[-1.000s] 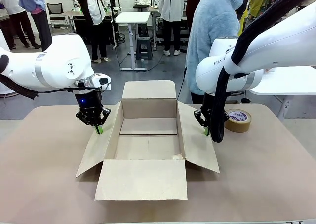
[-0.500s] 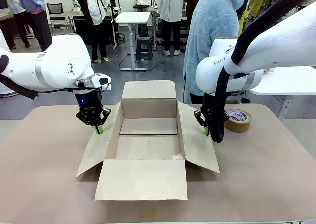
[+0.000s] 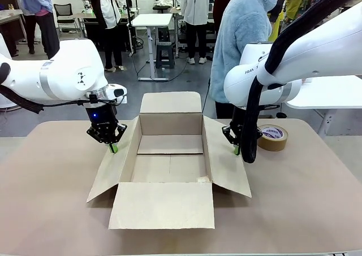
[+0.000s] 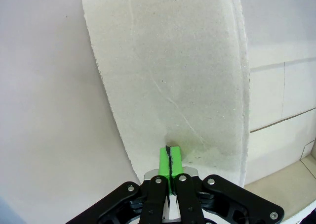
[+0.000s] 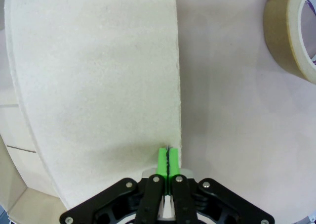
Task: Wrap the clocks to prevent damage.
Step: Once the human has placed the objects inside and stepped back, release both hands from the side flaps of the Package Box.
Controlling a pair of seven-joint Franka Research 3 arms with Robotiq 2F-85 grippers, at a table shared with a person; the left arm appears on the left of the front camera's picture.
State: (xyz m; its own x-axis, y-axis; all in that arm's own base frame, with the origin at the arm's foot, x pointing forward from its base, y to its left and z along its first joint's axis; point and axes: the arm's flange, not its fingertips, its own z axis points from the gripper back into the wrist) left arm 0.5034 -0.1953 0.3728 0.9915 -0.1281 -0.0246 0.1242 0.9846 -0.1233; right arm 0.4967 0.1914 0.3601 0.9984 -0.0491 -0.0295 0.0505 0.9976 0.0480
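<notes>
An open brown cardboard box (image 3: 164, 206) stands in the middle of the table with its four flaps spread and nothing inside. The clocks are out of view. My left gripper (image 3: 113, 148) is shut, its green tips resting on the box's left flap (image 4: 173, 75). My right gripper (image 3: 236, 150) is shut too, tips down on the outer edge of the right flap (image 5: 98, 75). In the left wrist view the left gripper (image 4: 169, 156) has its pads pressed together with nothing between them. The right wrist view shows the right gripper (image 5: 168, 158) the same way.
A roll of brown tape (image 3: 272, 137) lies flat on the table just right of my right gripper, also at the upper right as the tape roll (image 5: 291, 31). A person in a light blue fleece (image 3: 243, 35) stands at the far side behind the box.
Both arms have stayed still. The person at the far side has shifted slightly.
</notes>
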